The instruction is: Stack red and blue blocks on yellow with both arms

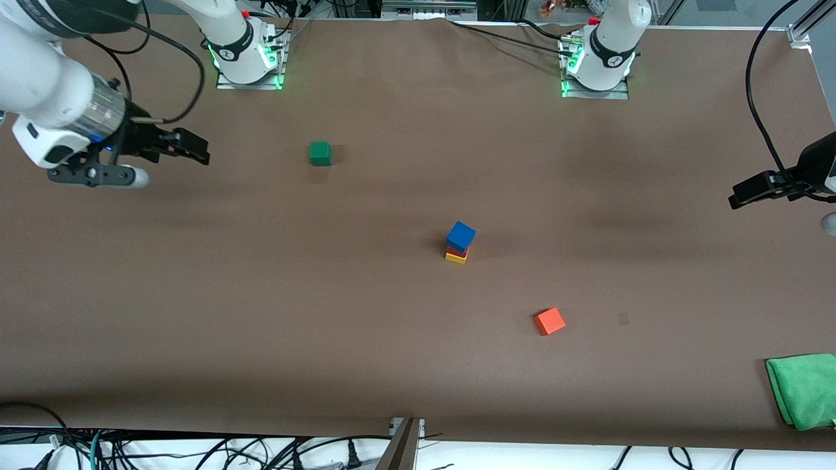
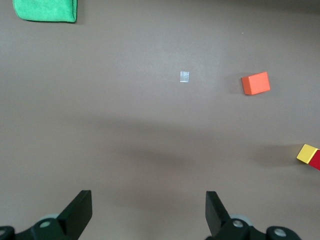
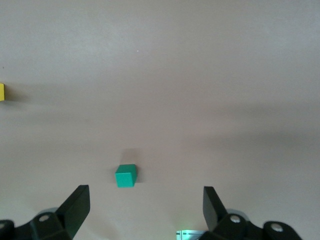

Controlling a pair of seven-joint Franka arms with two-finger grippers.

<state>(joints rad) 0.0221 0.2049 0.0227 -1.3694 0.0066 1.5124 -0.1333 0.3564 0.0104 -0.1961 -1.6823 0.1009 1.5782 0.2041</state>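
1. A three-cube stack stood near the middle of the brown table (image 1: 392, 365): the blue block (image 1: 460, 235) sat on top, the red block (image 1: 455, 250) under it, and the yellow cube (image 1: 456, 258) at the bottom on the table surface. The blue block sat turned slightly askew on the red one.
2. The left gripper (image 1: 751, 194) hung over the left arm's end of the table, well apart from the stack, fingers (image 2: 80, 210) spread wide and holding nothing, as its wrist view showed.
3. The right gripper (image 1: 186, 149) hung over the right arm's end of the table, also well apart from the stack; its fingers (image 3: 75, 205) were likewise released and empty.
4. A dark green cube (image 1: 320, 153) lay alone on the table, farther from the front camera than the stack and toward the right arm's end. It also showed in the right wrist view (image 3: 125, 176).
5. An orange cube (image 1: 549, 321) lay nearer to the front camera than the stack, toward the left arm's end, apart from everything else. The left wrist view caught it too (image 2: 256, 83), with an edge of the yellow cube (image 2: 307, 153) and red block (image 2: 316, 160).
6. A folded green cloth (image 1: 804, 388) rested at the table's corner on the left arm's end, nearest the front camera.
7. A small pale square mark (image 2: 184, 76) lay on the table surface between the orange cube and the cloth.
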